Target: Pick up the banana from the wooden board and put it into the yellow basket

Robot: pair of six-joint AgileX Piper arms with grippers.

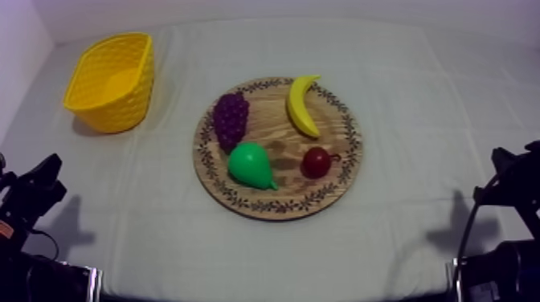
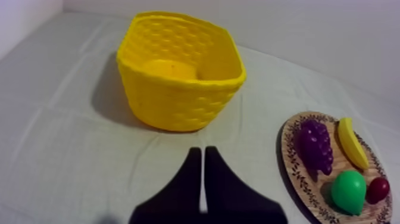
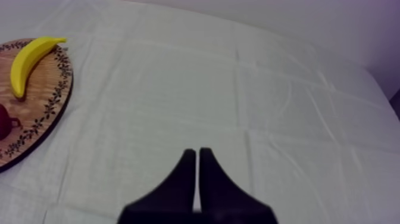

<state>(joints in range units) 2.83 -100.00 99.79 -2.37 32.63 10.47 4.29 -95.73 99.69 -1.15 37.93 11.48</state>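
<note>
Top view: a round wooden board (image 1: 273,120) with a patterned rim lies flat at the middle of the table, on the grey-white cloth (image 1: 418,96)
banana (image 1: 300,108): lies on the wooden board at about 1 o'clock, stem end over the rim near 12 o'clock, its curve bowing toward 9 o'clock; nothing touches it and it is well apart from the basket
grapes (image 1: 231,120): a purple bunch at 10 o'clock on the board, across bare wood from the banana
pear (image 1: 251,165): green, at 7 o'clock on the board, close under the grapes, narrow end pointing toward 4 o'clock
small red fruit (image 1: 316,162): at 4 o'clock on the board, near the pear but apart from it, below the banana's lower tip
yellow basket (image 1: 120,112): stands upright on the cloth at 10 o'clock from the board, well apart from it, mouth open upward
left gripper (image 2: 203,155): from its wrist camera the two black fingers lie pressed together in a narrow wedge with nothing between them, over bare cloth just short of the basket; seen from above it sits low at the table's 8 o'clock edge
right gripper (image 3: 197,154): fingers likewise closed into a wedge, gripping nothing, over bare cloth with the banana's side of the board off beside it; seen from above it sits low at the 4 o'clock edge
</note>
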